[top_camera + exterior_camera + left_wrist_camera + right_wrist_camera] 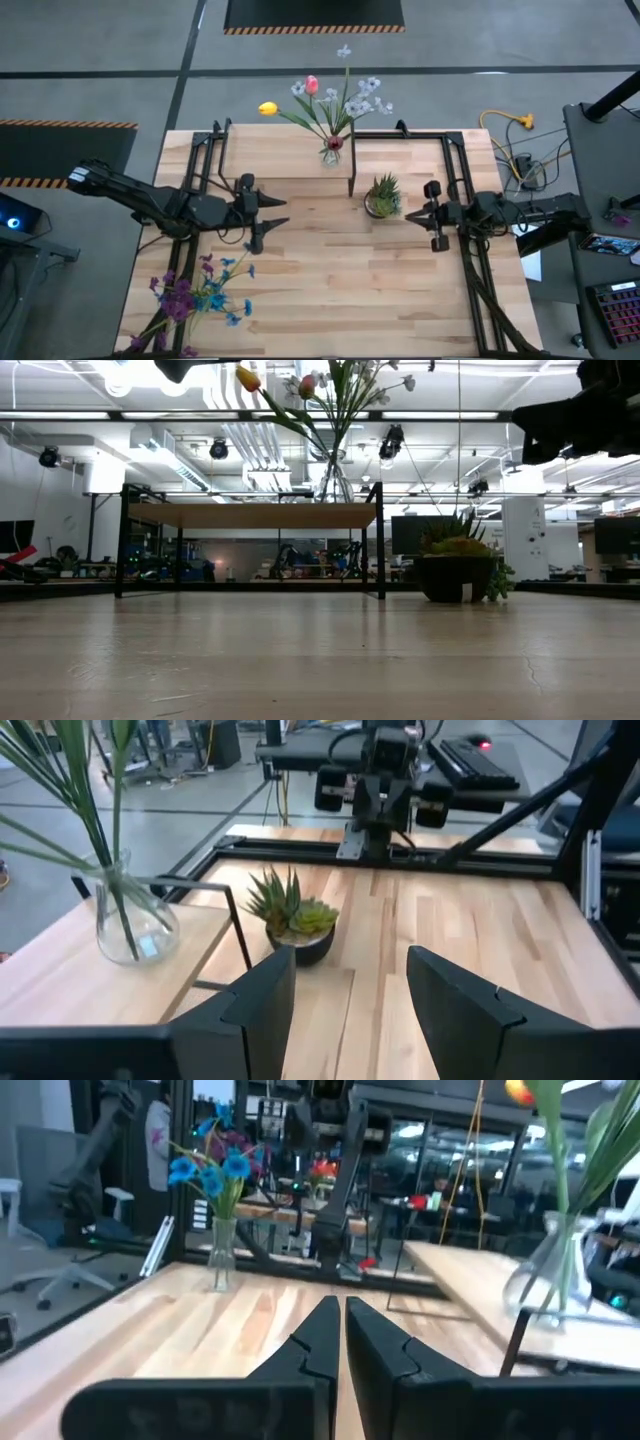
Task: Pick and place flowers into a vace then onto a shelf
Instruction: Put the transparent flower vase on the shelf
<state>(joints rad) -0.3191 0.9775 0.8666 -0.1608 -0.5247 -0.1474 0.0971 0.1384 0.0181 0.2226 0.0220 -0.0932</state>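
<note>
A clear glass vase point(332, 152) stands on the shelf point(280, 160) at the table's far middle. It holds flowers point(330, 100) with yellow, pink and white blooms on long green stems. A second vase point(220, 1255) with blue and purple flowers point(195, 295) stands upright on the table near its front left corner. My left gripper point(280, 210) hangs open above the table, left of centre, pointing toward the right edge, with nothing between its fingers point(260, 1000). My right gripper point(412, 213) is shut on nothing at the right, pointing toward the left arm.
A short spiky potted plant point(383, 197) sits on the table between the two grippers, just right of the shelf's black leg point(351, 175). Black arm frames point(470, 270) run along both sides of the table. Bare wood lies in the middle and front right.
</note>
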